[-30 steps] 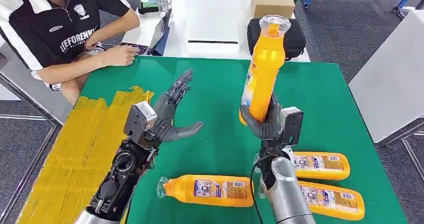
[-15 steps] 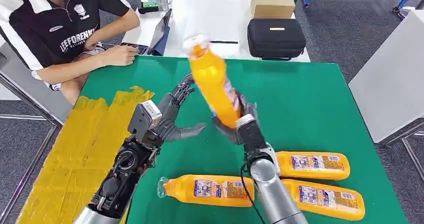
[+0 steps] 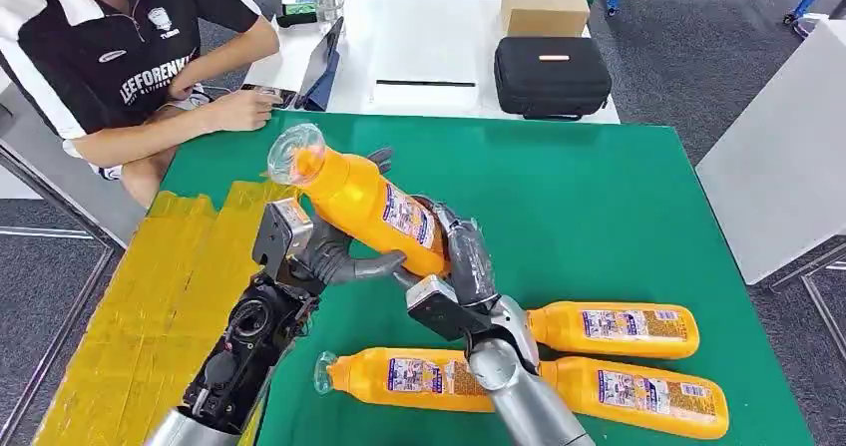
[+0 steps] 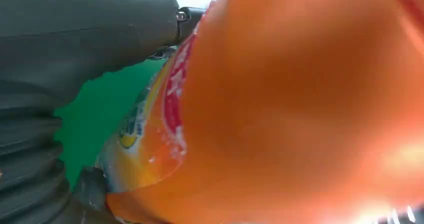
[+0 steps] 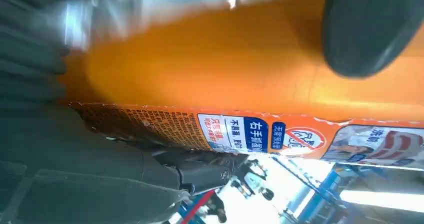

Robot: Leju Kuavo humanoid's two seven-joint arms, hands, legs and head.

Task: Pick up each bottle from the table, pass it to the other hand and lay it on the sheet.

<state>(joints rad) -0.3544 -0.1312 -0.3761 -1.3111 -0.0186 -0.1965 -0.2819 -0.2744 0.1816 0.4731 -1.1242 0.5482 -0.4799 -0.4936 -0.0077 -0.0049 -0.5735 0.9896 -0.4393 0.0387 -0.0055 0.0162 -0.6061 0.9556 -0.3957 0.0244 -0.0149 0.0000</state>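
Head view: three orange bottles (image 3: pixel 611 328) lie on the green surface (image 3: pixel 619 197) near the robot, the yellow sheet (image 3: pixel 150 296) covers its left side, and a seated person (image 3: pixel 130 57) works at the white desk beyond. Right hand (image 3: pixel 461 256) grips the base of a tilted bottle (image 3: pixel 364 202), cap aimed over the sheet. Left hand (image 3: pixel 334 256) sits under it, fingers spread, thumb touching.

Left wrist view: the bottle's orange body crowds against the grey thumb (image 4: pixel 90 33).

Right wrist view: fingers (image 5: pixel 370 28) wrap the labelled bottle.
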